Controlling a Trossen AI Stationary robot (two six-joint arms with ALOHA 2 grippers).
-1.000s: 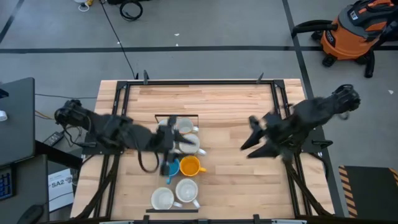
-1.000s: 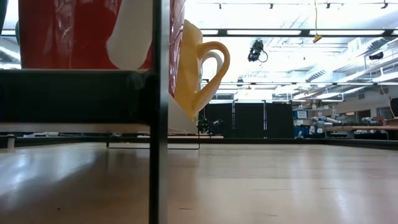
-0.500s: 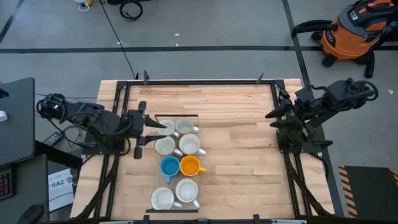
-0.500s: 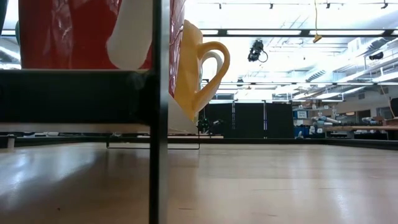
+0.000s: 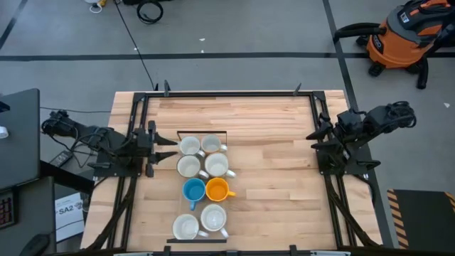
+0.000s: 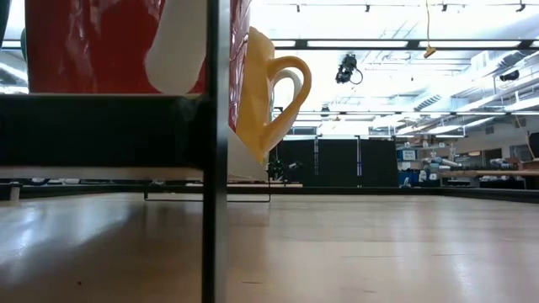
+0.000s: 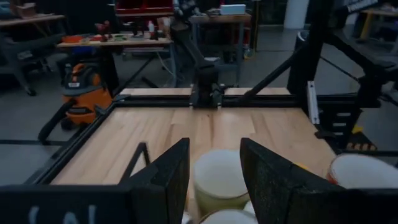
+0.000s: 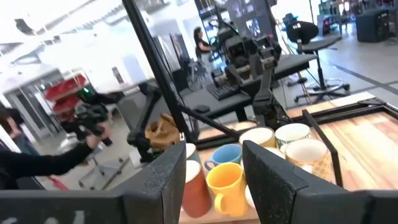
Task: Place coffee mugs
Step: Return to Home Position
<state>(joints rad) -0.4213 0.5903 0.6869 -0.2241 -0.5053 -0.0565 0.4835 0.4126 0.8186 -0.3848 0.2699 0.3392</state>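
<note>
While shelf bars screen the low view's mugs, left fingers and right fingers gape empty.

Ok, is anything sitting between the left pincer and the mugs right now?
Nothing visible. The left pincer is open and points at the nearest white mug from the table's left side, with only bare wood between them. The right pincer sits open at the right edge, far from the mugs.

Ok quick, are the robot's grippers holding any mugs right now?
Left gripper: open, holding nothing.
Right gripper: open, holding nothing.
</note>
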